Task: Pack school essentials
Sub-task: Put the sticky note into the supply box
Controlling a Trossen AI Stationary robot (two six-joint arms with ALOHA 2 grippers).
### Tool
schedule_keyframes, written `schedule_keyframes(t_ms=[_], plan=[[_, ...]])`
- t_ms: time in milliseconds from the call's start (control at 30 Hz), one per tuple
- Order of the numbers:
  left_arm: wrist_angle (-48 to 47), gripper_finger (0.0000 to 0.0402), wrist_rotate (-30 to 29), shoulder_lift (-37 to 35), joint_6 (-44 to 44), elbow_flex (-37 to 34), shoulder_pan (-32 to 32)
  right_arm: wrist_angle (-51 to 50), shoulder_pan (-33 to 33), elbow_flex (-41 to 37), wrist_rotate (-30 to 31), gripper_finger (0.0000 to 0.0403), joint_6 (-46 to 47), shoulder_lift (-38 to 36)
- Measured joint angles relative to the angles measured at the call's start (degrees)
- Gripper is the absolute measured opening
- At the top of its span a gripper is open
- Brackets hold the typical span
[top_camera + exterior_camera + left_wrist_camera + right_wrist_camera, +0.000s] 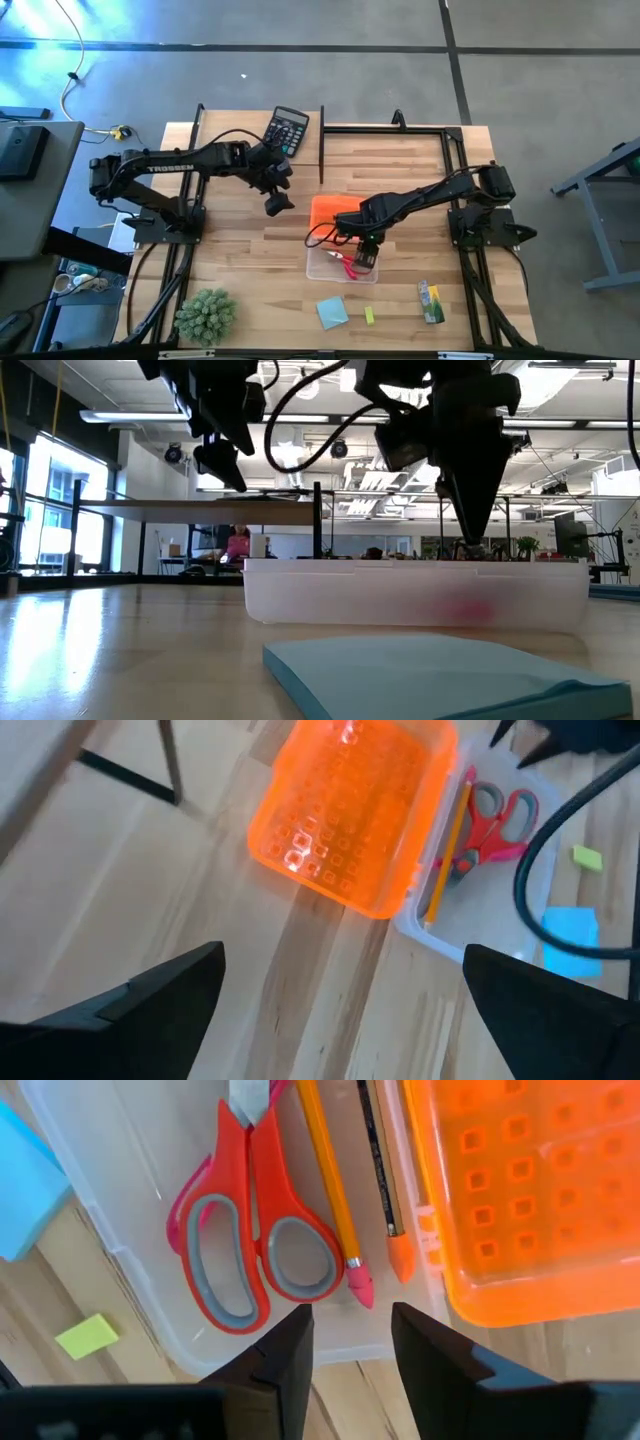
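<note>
Already in the clear bin (pixel 325 266): scissors (pixel 250 1220), red-handled, lying flat, and just beside them two pencils (pixel 330 1180), side by side along the wall next to the orange lid (pixel 330 212). Visible too from the left wrist: scissors (pixel 495 815) and a pencil (pixel 445 845) inside the bin (pixel 440 935), orange lid (pixel 355 810) touching its edge. Hard to tell whether a pink pen lies under the scissors; only a pink streak showing there.

Outside the bin, toward the table's front edge: blue notepad (pixel 333 313), then a small yellow block (pixel 369 316) just beside it, then a green-yellow packet (pixel 432 302) farther toward the right arm's side. Notepad (pixel 440 675) large in the low view, in front of the bin (pixel 415 595).

Right gripper (pixel 362 262) poised over the bin, fingers (pixel 285 1355) pointing down with a narrow gap between them, holding nothing. Left gripper (pixel 277 200) raised above bare table (pixel 240 250) beside the lid, fingers (pixel 150 1000) spread wide, empty.

Farther out: calculator (pixel 287 130) at the back edge, spiky plant (pixel 206 315) at the front corner on the left arm's side.
</note>
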Motion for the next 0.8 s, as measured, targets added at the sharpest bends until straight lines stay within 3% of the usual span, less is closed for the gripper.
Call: schedule_keyframes(t_ms=[400, 800], plan=[[0.87, 0.04, 2.25, 0.28, 2.45, 0.0, -1.78, 0.45, 2.23, 0.0, 2.92, 0.0129, 8.09, -5.51], [6.7, 0.04, 1.73, 0.28, -4.22, 0.0, -9.49, 0.1, 2.72, -0.02, 10.0, 0.0129, 14.54, -13.63]])
